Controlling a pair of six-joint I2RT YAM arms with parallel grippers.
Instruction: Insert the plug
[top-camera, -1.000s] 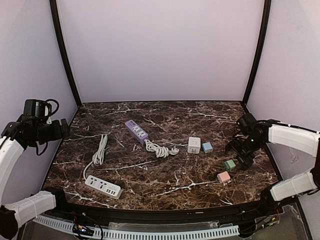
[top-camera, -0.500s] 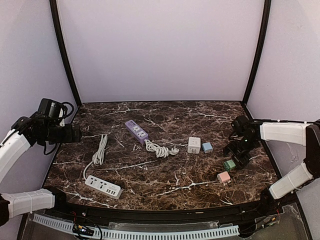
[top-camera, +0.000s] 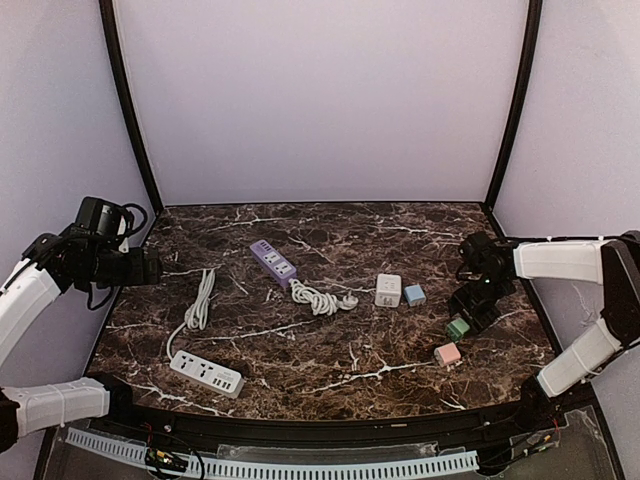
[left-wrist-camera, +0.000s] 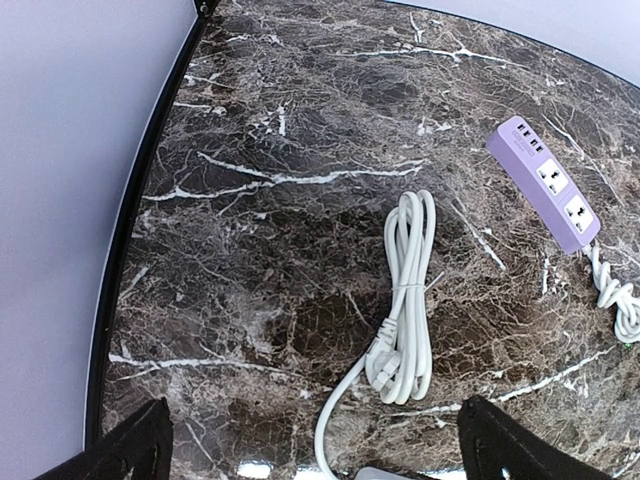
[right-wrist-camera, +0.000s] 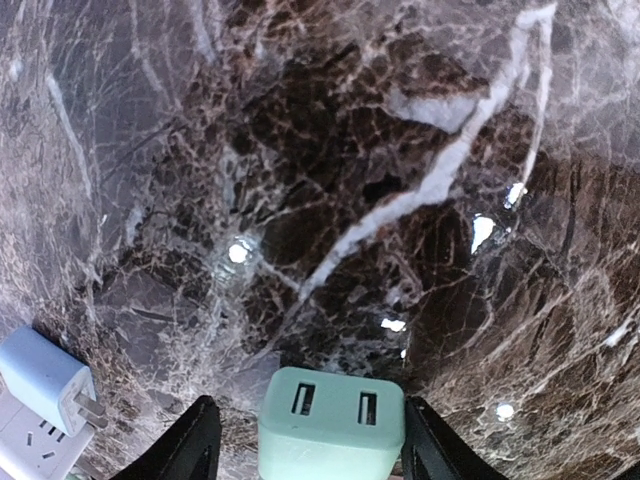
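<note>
Between right jaws (midway): green plug (right-wrist-camera: 332, 425)

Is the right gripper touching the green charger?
Cannot tell. Right wrist view: green charger sits between the right gripper fingers; gap on one side, the other edge unclear.

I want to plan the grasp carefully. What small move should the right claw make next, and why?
Probably close the right claw on the pale green square plastic adapter. It sits on the dark marble table between the black fingers, with a gap visible beside one, so it does not look clamped yet.
</note>
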